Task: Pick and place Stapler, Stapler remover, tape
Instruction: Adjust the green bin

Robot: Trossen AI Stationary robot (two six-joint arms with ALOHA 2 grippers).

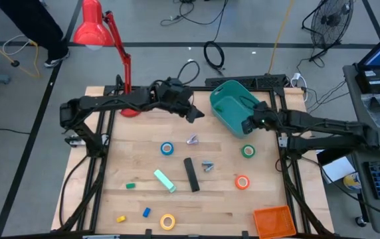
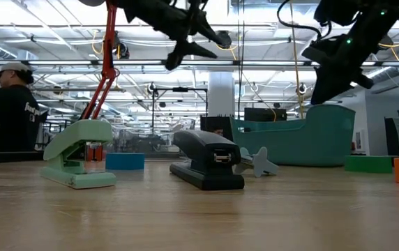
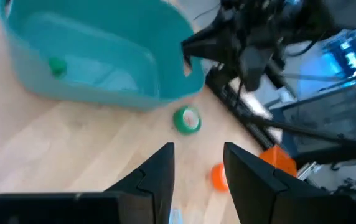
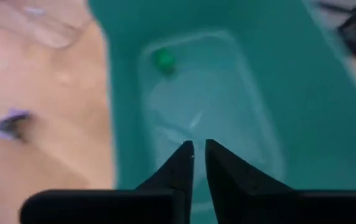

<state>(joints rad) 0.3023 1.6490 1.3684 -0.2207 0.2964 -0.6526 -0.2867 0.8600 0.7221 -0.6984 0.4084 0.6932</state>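
while both arms hang above the back of the table, we list what lies below. black stapler point(image 1: 191, 174): flat on the wood near the middle, untouched. tape, four rolls: blue point(image 1: 167, 149) left of centre, green point(image 1: 248, 151) just in front of the teal bin point(image 1: 224, 110), orange point(image 1: 242, 182) right of the stapler, yellow point(image 1: 168, 222) at the front edge. two small grey staple removers point(image 1: 192, 140) lie by the stapler, one behind it and one just to its right. the bin holds only a small green piece point(image 4: 163, 59).

left gripper point(image 3: 196, 163): raised beside the bin, fingers apart, nothing between them. right gripper point(image 4: 198, 152): over the bin's inside, fingers nearly together and empty.

we judge a fresh pick is due. for the green roll, nearest, we would move the right gripper over it and straight down, fingers spanning the ring's outer edge, and close only once level with the wood.
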